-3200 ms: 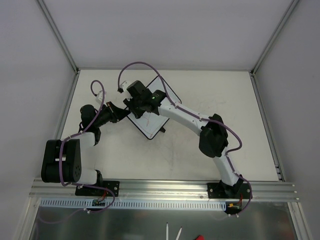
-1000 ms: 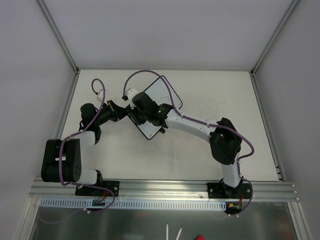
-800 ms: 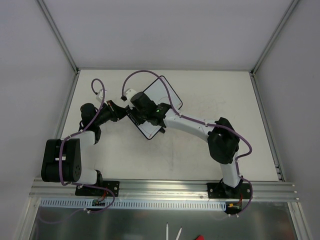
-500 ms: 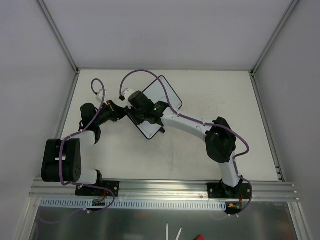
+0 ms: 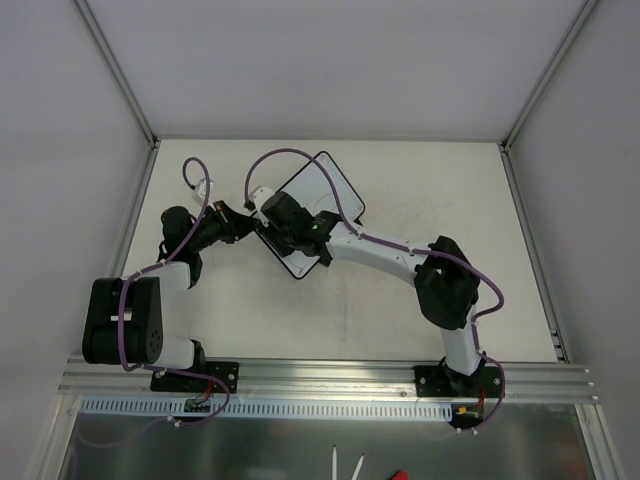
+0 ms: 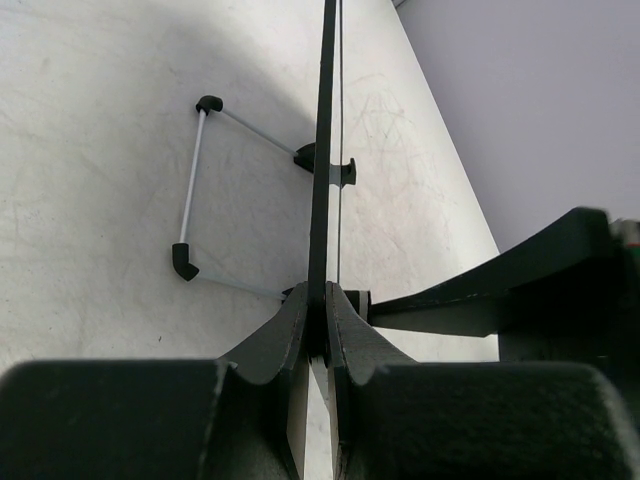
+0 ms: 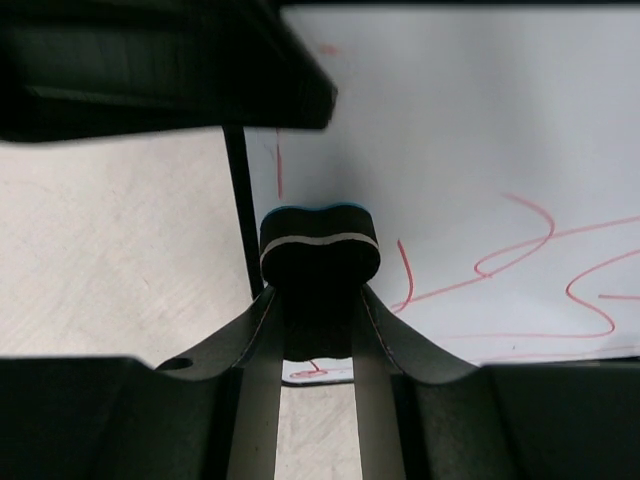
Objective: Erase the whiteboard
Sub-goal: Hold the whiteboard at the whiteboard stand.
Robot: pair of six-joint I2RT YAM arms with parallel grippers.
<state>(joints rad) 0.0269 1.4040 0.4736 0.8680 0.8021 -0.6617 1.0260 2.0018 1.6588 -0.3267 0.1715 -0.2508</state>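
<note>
The whiteboard sits tilted at the table's middle back, white with a thin black rim. In the right wrist view the whiteboard carries red scribbles. My left gripper is shut on its left edge. The left wrist view shows the whiteboard edge-on, pinched between the left gripper jaws. My right gripper hovers over the board's left part, shut on the black eraser. The eraser's blue face is pressed against the board near the rim.
Behind the board, a wire stand with black feet rests on the table. Grey walls and aluminium posts enclose the table. The right forearm stretches across the table's middle. A metal rail runs along the near edge.
The right gripper slid the eraser a little down across the board's left part. The left gripper and the board stayed still.
</note>
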